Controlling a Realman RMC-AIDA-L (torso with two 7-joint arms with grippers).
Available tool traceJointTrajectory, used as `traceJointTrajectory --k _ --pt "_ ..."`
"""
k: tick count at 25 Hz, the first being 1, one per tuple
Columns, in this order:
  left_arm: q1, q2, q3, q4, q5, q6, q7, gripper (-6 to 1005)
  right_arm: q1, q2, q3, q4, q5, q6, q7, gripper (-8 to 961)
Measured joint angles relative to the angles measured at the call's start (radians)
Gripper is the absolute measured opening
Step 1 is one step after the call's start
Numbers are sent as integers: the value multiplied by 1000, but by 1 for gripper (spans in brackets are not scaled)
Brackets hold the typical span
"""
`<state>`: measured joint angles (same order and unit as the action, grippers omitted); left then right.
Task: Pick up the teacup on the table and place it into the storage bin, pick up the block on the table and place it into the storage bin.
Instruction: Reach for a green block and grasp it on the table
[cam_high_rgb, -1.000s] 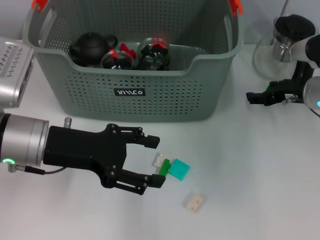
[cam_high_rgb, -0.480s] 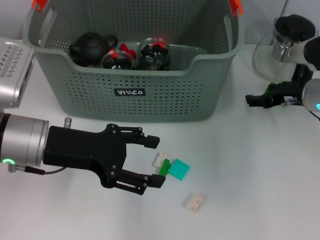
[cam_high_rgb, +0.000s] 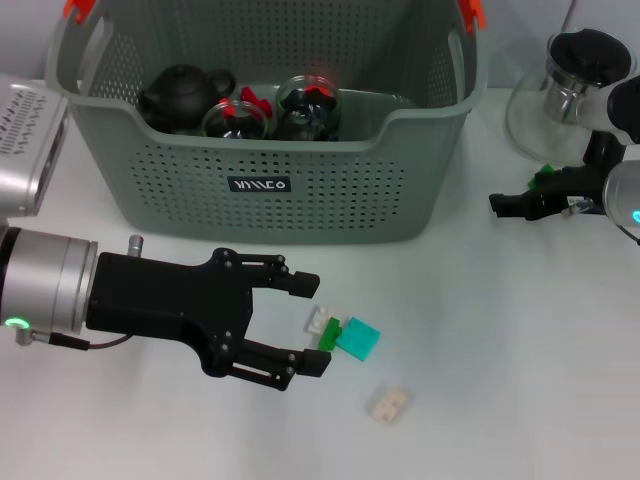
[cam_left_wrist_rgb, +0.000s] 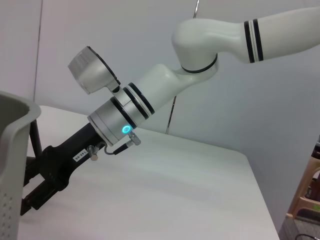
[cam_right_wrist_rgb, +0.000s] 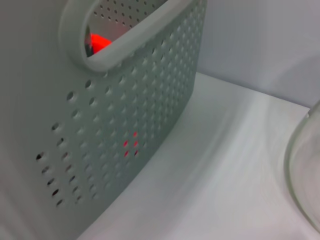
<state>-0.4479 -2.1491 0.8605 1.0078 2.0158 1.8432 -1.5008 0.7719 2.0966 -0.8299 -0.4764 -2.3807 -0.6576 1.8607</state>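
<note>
My left gripper (cam_high_rgb: 312, 325) hangs well above the table (cam_high_rgb: 500, 380), jaws spread wide with nothing between them. The blocks (cam_high_rgb: 345, 335), a white, green and teal cluster, lie just off the jaw tips, touching neither. A second pale block (cam_high_rgb: 387, 404) lies apart, beyond the lower jaw. The bin (cam_high_rgb: 270, 150) stands past the upper jaw, glass cups and a dark teapot already in it. My right gripper (cam_high_rgb: 515, 203) hangs beside the bin's far end; its jaws are open. The risk, I judge: closing down there could nudge the cluster apart and catch only one piece.
</note>
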Motion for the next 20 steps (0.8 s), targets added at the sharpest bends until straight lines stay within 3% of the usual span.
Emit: traceJointTrajectory --k 20 --pt "-8 0 2 1 1 7 -24 861 -29 -10 12 -60 41 -109 -13 822"
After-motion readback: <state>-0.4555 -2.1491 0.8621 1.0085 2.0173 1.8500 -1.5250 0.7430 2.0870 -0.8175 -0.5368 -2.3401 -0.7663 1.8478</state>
